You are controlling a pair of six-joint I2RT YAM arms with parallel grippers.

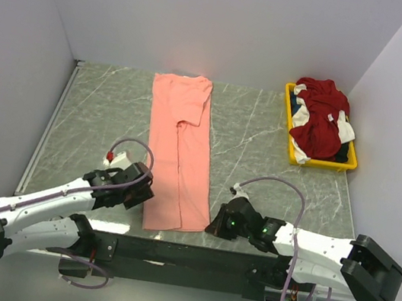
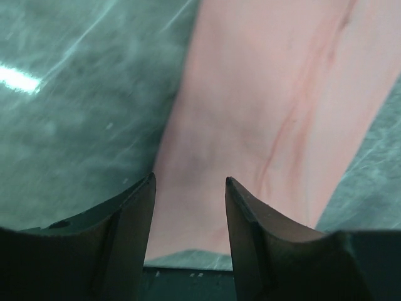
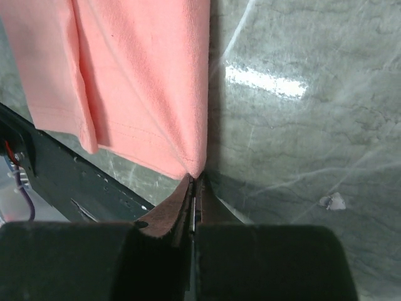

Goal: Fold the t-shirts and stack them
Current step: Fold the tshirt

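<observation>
A salmon-pink t-shirt [image 1: 182, 147], folded lengthwise into a long strip, lies flat down the middle of the table. My right gripper [image 1: 213, 226] is at its near right corner. In the right wrist view that gripper [image 3: 195, 179] is shut, pinching the corner of the pink cloth [image 3: 138, 75]. My left gripper [image 1: 141, 187] is at the near left corner. Its jaws [image 2: 190, 179] stand open low over the pink cloth [image 2: 269, 94], with nothing gripped between them. A dark red t-shirt with white parts [image 1: 320, 120] lies crumpled in the tray on top of some dark blue-black cloth [image 1: 347, 153].
The yellow plastic tray [image 1: 322, 164] stands at the back right of the grey marbled table [image 1: 107, 112]. A black mounting rail [image 1: 183, 256] runs along the near edge under both arms. White walls close in the left, back and right sides.
</observation>
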